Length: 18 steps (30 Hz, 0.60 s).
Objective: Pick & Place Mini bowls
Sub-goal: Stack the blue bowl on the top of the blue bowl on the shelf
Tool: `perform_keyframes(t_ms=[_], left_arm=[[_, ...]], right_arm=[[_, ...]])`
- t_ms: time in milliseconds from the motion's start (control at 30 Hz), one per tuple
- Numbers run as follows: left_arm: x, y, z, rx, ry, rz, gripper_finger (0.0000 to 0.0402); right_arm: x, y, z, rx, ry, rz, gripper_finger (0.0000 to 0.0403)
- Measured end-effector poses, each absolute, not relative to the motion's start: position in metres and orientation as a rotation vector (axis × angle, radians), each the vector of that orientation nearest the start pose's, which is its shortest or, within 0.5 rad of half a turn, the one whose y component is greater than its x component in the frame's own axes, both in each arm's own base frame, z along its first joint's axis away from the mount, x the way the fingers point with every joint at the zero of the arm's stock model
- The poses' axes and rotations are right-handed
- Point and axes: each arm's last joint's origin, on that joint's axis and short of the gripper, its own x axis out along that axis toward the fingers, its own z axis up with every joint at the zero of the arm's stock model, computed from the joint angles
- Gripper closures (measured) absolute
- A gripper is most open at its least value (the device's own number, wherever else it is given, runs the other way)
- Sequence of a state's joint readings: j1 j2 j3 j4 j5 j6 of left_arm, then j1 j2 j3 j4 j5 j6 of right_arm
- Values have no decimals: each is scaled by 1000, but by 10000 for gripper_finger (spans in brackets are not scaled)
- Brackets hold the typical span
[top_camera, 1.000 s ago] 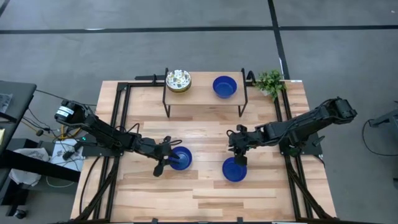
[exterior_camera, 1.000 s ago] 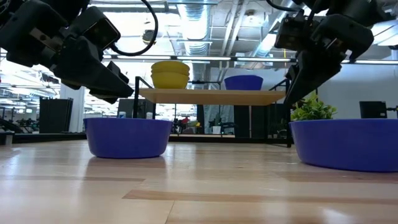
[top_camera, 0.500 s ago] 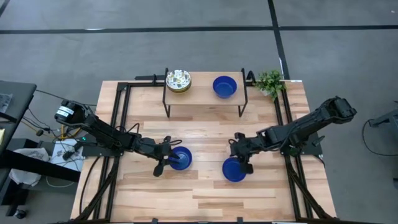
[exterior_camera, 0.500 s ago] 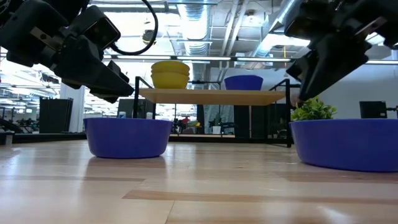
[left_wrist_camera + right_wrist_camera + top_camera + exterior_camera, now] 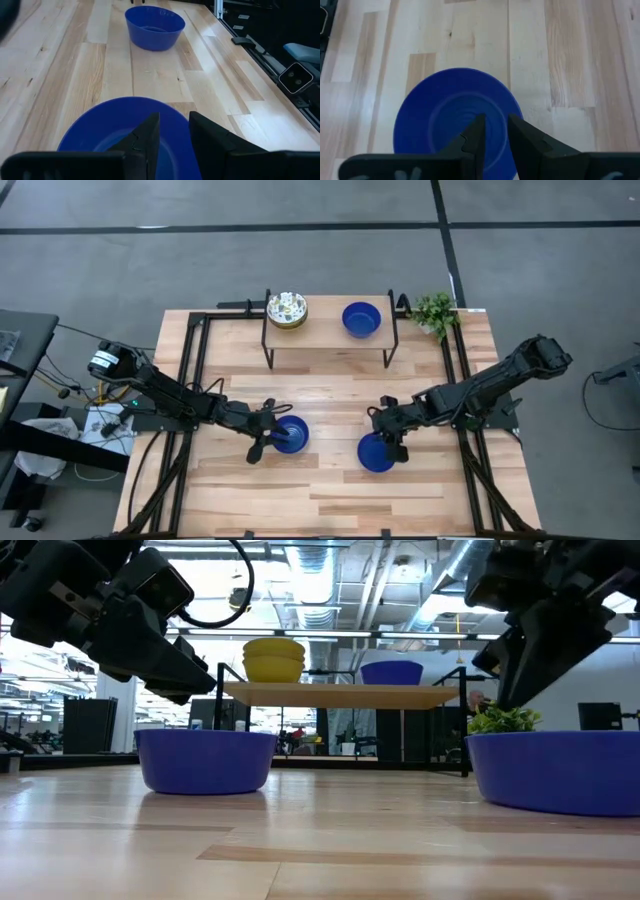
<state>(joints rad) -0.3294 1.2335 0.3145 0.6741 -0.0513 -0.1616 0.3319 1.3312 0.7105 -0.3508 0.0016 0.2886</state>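
Standing mouth-up on the pale wooden table, two glossy blue bowls sit side by side, round, with no long axis. The left gripper hangs over the left blue bowl, its dark fingers set to a narrow gap just above the inside, holding nothing. The right gripper hovers over the right blue bowl, fingers likewise narrowly parted and empty. On the small wooden shelf at the back rest a third blue bowl and a yellow-sided patterned bowl stack.
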Motion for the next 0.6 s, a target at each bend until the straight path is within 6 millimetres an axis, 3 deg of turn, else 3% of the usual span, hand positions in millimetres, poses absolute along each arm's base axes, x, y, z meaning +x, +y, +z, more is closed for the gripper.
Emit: perform_keyframes(t_ms=[200, 600], left_arm=[[211, -71, 171, -113, 262, -256, 298], [211, -71, 171, -111, 258, -257, 298]], right_arm=[[236, 80, 183, 100, 995, 154, 331], [243, 81, 157, 65, 1105, 108, 331]])
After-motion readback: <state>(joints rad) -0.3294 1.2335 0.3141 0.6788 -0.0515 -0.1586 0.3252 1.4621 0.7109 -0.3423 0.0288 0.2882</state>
